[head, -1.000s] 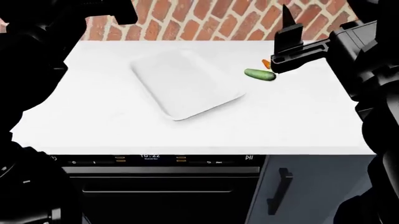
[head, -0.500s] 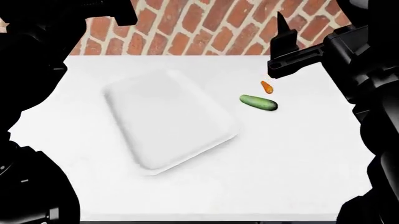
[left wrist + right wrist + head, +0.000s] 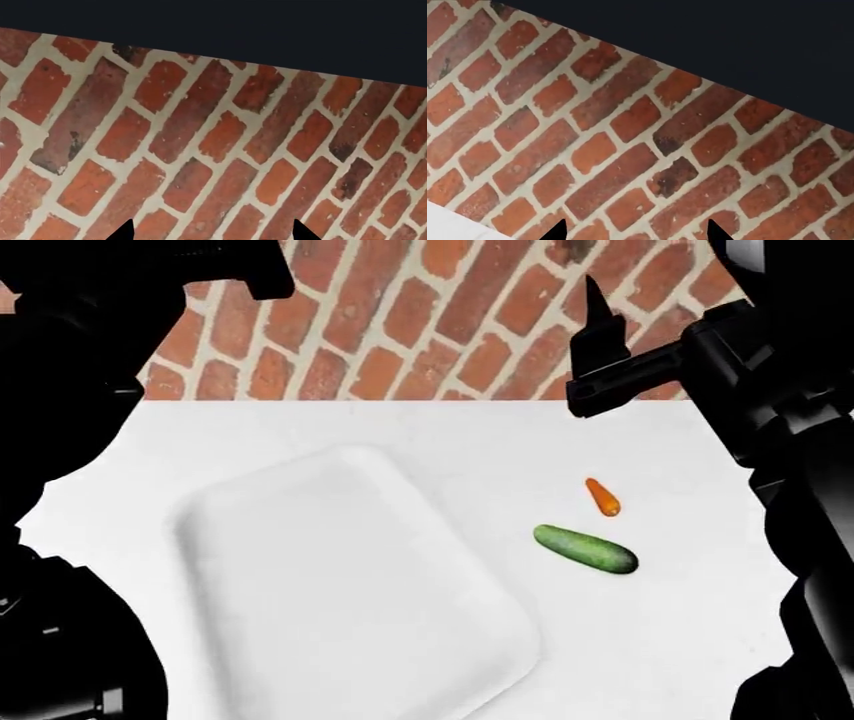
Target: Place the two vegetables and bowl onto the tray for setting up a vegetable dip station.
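Observation:
On the white counter lies the flat white tray (image 3: 347, 600), at the left of middle in the head view. The orange carrot (image 3: 603, 497) lies to its right, and the green cucumber (image 3: 585, 548) sits just in front of the carrot. The bowl is out of view. My right gripper (image 3: 597, 325) is raised above the counter's back edge, beyond the carrot, pointing at the brick wall. In its wrist view the right gripper (image 3: 636, 232) is open with only bricks between its tips. My left gripper (image 3: 211, 232) is open too and faces the wall.
A red brick wall (image 3: 441, 320) runs behind the counter (image 3: 667, 660). My black left arm (image 3: 67, 360) fills the left edge of the head view and my right arm (image 3: 787, 440) fills the right edge. A dark band (image 3: 267, 30) runs above the bricks.
The head view has moved in and down over the counter: tray, carrot and cucumber have slid lower and grown, and the oven front has left the view. Both arms hold their places.

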Motion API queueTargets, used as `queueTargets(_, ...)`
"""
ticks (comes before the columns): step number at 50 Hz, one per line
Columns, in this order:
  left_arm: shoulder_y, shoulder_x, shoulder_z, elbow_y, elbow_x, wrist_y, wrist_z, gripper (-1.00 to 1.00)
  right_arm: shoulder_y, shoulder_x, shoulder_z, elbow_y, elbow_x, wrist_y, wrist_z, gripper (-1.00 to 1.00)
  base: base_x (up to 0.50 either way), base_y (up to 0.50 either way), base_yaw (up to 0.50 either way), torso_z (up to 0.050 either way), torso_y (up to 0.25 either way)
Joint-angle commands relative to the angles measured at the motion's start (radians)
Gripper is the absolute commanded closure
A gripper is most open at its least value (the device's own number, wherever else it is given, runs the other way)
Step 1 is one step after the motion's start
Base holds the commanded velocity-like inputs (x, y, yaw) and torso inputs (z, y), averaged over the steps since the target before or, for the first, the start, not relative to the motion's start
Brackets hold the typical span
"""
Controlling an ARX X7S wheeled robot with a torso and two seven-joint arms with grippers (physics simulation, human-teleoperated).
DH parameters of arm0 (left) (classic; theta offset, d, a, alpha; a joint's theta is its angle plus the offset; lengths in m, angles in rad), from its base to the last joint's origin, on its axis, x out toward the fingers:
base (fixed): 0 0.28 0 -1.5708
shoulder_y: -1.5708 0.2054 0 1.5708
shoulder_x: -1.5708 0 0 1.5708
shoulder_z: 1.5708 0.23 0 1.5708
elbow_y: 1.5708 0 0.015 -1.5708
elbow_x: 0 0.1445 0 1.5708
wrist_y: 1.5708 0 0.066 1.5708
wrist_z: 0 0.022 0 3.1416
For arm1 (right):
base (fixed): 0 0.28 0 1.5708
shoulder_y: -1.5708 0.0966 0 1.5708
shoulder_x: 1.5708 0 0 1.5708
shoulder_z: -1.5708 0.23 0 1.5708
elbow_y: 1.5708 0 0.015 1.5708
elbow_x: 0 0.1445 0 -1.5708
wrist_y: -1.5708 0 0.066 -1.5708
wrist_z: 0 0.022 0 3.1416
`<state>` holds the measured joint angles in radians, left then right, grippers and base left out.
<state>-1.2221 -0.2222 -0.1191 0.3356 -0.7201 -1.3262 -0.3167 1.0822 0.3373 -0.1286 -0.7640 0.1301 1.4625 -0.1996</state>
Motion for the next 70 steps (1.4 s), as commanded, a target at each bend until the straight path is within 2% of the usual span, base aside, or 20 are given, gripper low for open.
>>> queueTargets(1, 0.004, 0.0, -0.004, -0.003, -0.001, 0.008, 0.001, -1.0, -0.01, 0.018, -0.028, 0.004, 0.004, -0.011, 0.001, -1.0, 0.0, 0.0, 0.0, 0.0, 0.0)
queueTargets(5, 0.005, -0.001, -0.003, -0.001, -0.005, 0.007, -0.002, -1.0, -0.006, 0.033, -0.046, 0.015, -0.002, -0.006, 0.008, -1.0, 0.0, 0.0, 0.0, 0.0, 0.0)
queueTargets(9, 0.009, -0.002, -0.002, 0.0, -0.009, 0.008, -0.004, -1.0, 0.047, 0.115, -0.155, 0.094, -0.001, 0.035, -0.009, -1.0, 0.0, 0.0, 0.0, 0.0, 0.0)
queueTargets(12, 0.018, -0.005, -0.006, 0.0, -0.011, 0.011, -0.003, -1.0, 0.126, 0.21, -0.247, 0.175, 0.106, 0.105, -0.158, -1.0, 0.0, 0.0, 0.0, 0.0, 0.0)
queueTargets(15, 0.026, -0.013, -0.011, -0.001, -0.013, 0.014, -0.001, -1.0, 0.331, 0.349, -0.433, 0.394, 0.422, 0.108, -0.156, -1.0, 0.0, 0.0, 0.0, 0.0, 0.0)
queueTargets(16, 0.028, -0.014, -0.014, 0.0, -0.015, 0.013, -0.002, -1.0, 0.407, 0.371, -0.523, 0.458, 0.469, 0.107, -0.167, -1.0, 0.0, 0.0, 0.0, 0.0, 0.0)
queueTargets(17, 0.028, -0.014, -0.014, 0.0, -0.016, 0.013, -0.003, -1.0, 0.434, 0.38, -0.56, 0.479, 0.493, 0.105, -0.179, -1.0, 0.0, 0.0, 0.0, 0.0, 0.0)
queueTargets(18, 0.031, -0.016, -0.017, -0.001, -0.017, 0.013, -0.003, -1.0, 0.509, 0.386, -0.677, 0.569, 0.484, 0.089, -0.259, -1.0, 0.0, 0.0, 0.0, 0.0, 0.0)
queueTargets(20, 0.032, -0.018, -0.022, 0.002, -0.021, 0.009, -0.005, -1.0, 0.573, 0.378, -0.773, 0.678, 0.468, 0.061, -0.331, -1.0, 0.0, 0.0, 0.0, 0.0, 0.0)
queueTargets(23, 0.034, -0.018, -0.03, 0.004, -0.028, 0.003, -0.008, -1.0, 0.648, 0.382, -0.884, 0.759, 0.514, 0.043, -0.509, -1.0, 0.0, 0.0, 0.0, 0.0, 0.0)
queueTargets(26, 0.04, -0.021, -0.028, 0.002, -0.027, 0.01, -0.007, -1.0, 0.676, 0.385, -0.928, 0.823, 0.517, 0.036, -0.569, -1.0, 0.0, 0.0, 0.0, 0.0, 0.0)
queueTargets(28, 0.041, -0.025, -0.026, -0.005, -0.023, 0.018, -0.006, -1.0, 0.671, 0.41, -0.934, 0.812, 0.538, 0.041, -0.592, -1.0, 0.0, 0.0, 0.0, 0.0, 0.0)
queueTargets(32, 0.053, -0.033, -0.014, -0.017, -0.013, 0.038, 0.002, -1.0, 0.615, 0.428, -0.816, 0.841, 0.602, 0.072, -0.559, -1.0, 0.0, 0.0, 0.0, 0.0, 0.0)
queueTargets(42, 0.071, -0.036, 0.005, -0.032, 0.001, 0.065, 0.0, -1.0, 0.539, 0.491, -0.927, 0.822, 0.794, 0.095, -0.429, -1.0, 0.0, 0.0, 0.0, 0.0, 0.0)
queueTargets(49, 0.074, -0.039, 0.002, -0.026, -0.007, 0.06, -0.006, -1.0, 0.507, 0.478, -0.947, 0.835, 0.779, 0.019, -0.402, -1.0, 0.0, 0.0, 0.0, 0.0, 0.0)
queueTargets(57, 0.08, -0.05, -0.003, -0.026, -0.01, 0.064, -0.007, -1.0, 0.47, 0.413, -0.95, 0.939, 0.727, -0.109, -0.4, -1.0, 0.0, 0.0, 0.0, 0.0, 0.0)
queueTargets(70, 0.089, -0.054, 0.004, -0.023, -0.014, 0.07, -0.012, -1.0, 0.368, 0.376, -0.992, 1.003, 0.697, -0.19, -0.395, -1.0, 0.0, 0.0, 0.0, 0.0, 0.0)
